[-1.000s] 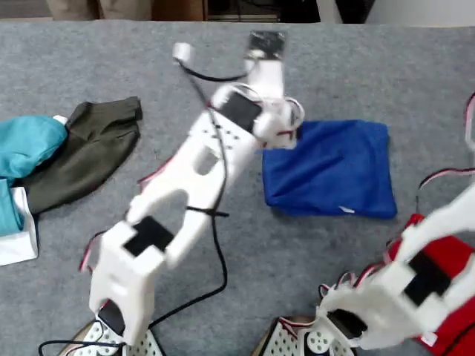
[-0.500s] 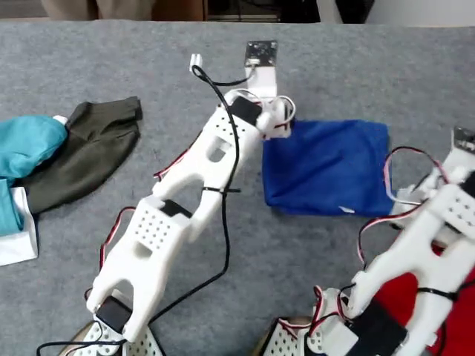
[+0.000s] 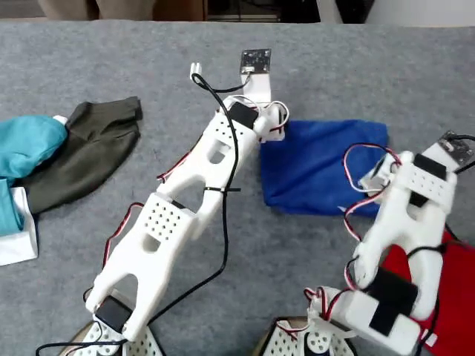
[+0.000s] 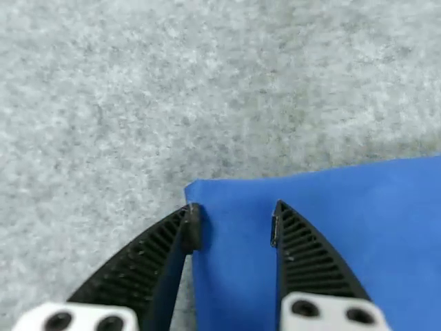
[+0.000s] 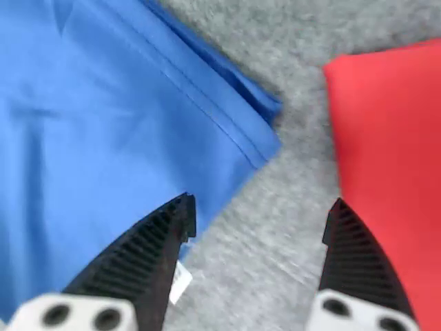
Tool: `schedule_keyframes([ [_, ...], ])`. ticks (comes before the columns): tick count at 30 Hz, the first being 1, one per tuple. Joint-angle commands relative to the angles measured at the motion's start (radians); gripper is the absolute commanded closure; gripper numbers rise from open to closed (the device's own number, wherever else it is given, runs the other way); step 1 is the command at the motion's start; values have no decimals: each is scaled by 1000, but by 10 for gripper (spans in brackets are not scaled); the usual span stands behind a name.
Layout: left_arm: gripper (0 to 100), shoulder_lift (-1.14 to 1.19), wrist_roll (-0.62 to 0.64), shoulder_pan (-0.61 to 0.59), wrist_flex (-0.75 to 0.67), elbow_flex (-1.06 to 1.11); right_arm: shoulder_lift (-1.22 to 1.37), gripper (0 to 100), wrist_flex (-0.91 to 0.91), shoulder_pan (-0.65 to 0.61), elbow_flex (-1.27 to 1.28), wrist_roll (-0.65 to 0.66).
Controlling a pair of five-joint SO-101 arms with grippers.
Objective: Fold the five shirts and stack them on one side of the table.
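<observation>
The table [image 3: 111,59] is mottled grey. The blue shirt [image 3: 326,167] and red shirt [image 3: 460,297] are plain, as are the teal shirt [image 3: 26,141], dark olive shirt [image 3: 89,156] and white shirt [image 3: 18,245]. The left gripper [image 4: 234,221] and right gripper [image 5: 262,210] are black and ribbed, on white arms with red and black wires.

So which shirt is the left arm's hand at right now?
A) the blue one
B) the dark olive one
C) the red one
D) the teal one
A: the left hand is open at a corner of the folded blue shirt, with one fingertip at the shirt's edge and the other over the cloth.
</observation>
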Motion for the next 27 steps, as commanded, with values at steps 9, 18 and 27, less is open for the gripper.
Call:
schedule_keyframes([
  [9, 822, -15, 5, -17, -15, -29, 206, 695, -233, -22, -61, -49],
  [18, 822, -15, 3, -17, -17, -3, 217, 695, -259, -33, -62, -49],
  [27, 910, -15, -2, -18, -15, -2, 223, 772, -279, -104, -61, -49],
])
